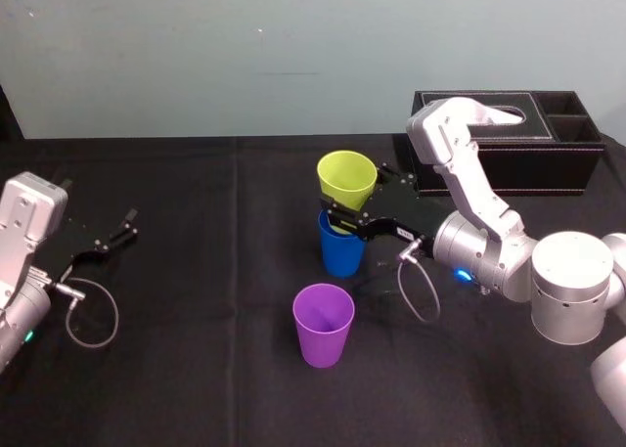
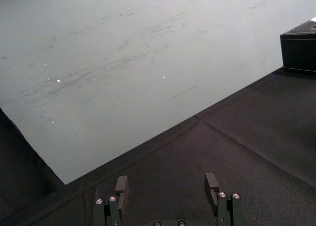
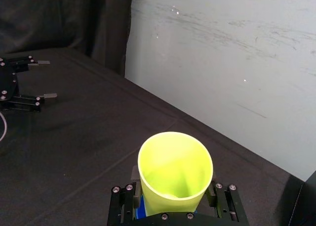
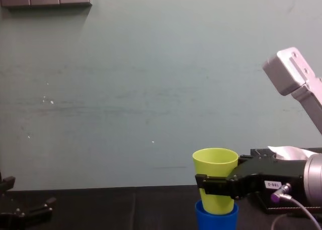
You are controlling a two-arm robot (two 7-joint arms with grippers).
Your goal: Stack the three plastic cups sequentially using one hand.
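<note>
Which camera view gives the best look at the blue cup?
The head view: the blue cup stands there with most of its wall showing, below the right gripper that holds the yellow-green cup. The chest view shows its rim around the yellow-green cup's base; the right wrist view, a blue sliver under that cup.

The base of the yellow-green cup (image 1: 346, 179) lies hidden behind the right gripper (image 1: 337, 217) and the rim of the blue cup (image 1: 341, 256) (how deep it sits cannot be told). The chest view's bottom edge cuts off the blue cup's lower part. The right arm (image 1: 469, 188) covers part of the black tissue box (image 1: 548, 158) at the far right corner of the table (image 1: 196, 369).
</note>
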